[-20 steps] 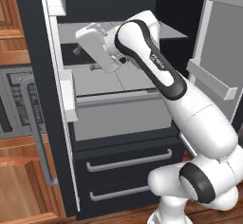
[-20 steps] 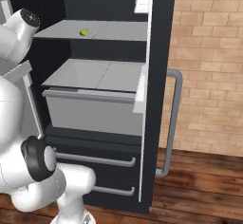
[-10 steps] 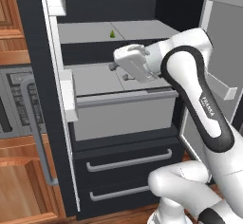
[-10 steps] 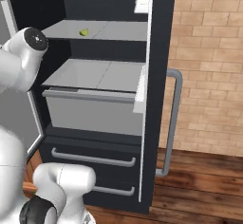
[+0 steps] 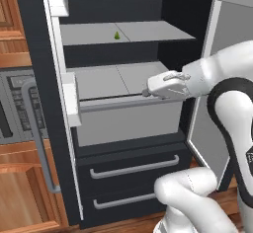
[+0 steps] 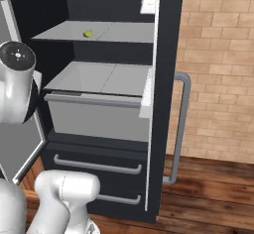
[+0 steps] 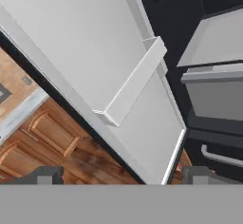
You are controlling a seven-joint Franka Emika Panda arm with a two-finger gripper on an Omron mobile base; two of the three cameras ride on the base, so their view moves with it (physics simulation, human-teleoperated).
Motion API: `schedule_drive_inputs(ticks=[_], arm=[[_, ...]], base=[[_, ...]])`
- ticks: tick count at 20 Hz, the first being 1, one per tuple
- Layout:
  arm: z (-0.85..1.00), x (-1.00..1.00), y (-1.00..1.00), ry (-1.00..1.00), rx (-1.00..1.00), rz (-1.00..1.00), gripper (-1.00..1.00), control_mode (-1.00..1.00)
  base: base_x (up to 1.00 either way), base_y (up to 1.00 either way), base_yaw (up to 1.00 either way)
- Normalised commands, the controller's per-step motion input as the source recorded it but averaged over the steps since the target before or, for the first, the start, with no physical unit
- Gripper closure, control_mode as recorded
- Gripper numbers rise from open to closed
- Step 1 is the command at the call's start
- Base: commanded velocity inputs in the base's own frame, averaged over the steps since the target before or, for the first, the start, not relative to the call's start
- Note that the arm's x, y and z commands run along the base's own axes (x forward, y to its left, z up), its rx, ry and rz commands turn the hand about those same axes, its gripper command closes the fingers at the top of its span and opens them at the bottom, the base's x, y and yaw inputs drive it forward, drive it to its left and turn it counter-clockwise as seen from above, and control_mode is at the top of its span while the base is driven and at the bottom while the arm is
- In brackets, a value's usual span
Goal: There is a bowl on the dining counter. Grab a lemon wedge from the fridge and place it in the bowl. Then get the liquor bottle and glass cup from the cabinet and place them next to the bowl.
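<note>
The black fridge (image 5: 173,10) stands open with both doors swung wide. A small yellow-green lemon wedge (image 5: 117,35) lies on the upper grey shelf, toward the front; it is also on that shelf (image 6: 88,33) in the right base view. My gripper (image 5: 154,88) hangs in front of the grey drawer (image 5: 128,121), below and to the right of the wedge and well apart from it. In the hand view the gripper (image 7: 122,176) is open, its fingertips (image 7: 45,175) set wide with nothing between them, and it faces the inside of a fridge door.
A white bin (image 7: 130,83) juts from the inside of the door that the hand faces. The left door carries white bins (image 5: 70,98) and a grey bar handle (image 5: 37,128). Two dark drawers (image 5: 133,170) sit below. A brick wall (image 6: 218,54) lies to the right, over wooden floor (image 6: 208,193).
My arm has swung down and to the right, from in front of the upper shelf to the drawer front. The lemon wedge, hidden by the hand a second ago, is now in plain sight.
</note>
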Motion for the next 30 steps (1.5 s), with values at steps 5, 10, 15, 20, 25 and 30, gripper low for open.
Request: schedule_drive_inputs(ticks=[5, 10, 15, 20, 25, 30], arm=[[-0.08, -0.87, -0.63, 0.00, -0.11, -0.10, -1.00, -1.00], [-0.23, -0.82, -0.63, 0.00, -0.08, -0.09, -1.00, -1.00], [-0.25, -0.70, -0.57, 0.00, -0.10, -0.09, -1.00, -1.00], [-0.23, -0.20, -0.27, 0.13, -0.12, -0.25, -1.00, -1.00], [-0.09, 0.10, -0.23, 0.19, -0.06, -0.27, -1.00, -1.00], [0.00, 0.08, -0.14, 0.03, 0.00, -0.02, -1.00, -1.00]], base=[[0.00, 0.00, 0.00], [0.00, 0.00, 0.00], [0.00, 0.00, 0.00], [0.00, 0.00, 0.00], [0.00, 0.00, 0.00], [0.00, 0.00, 0.00]])
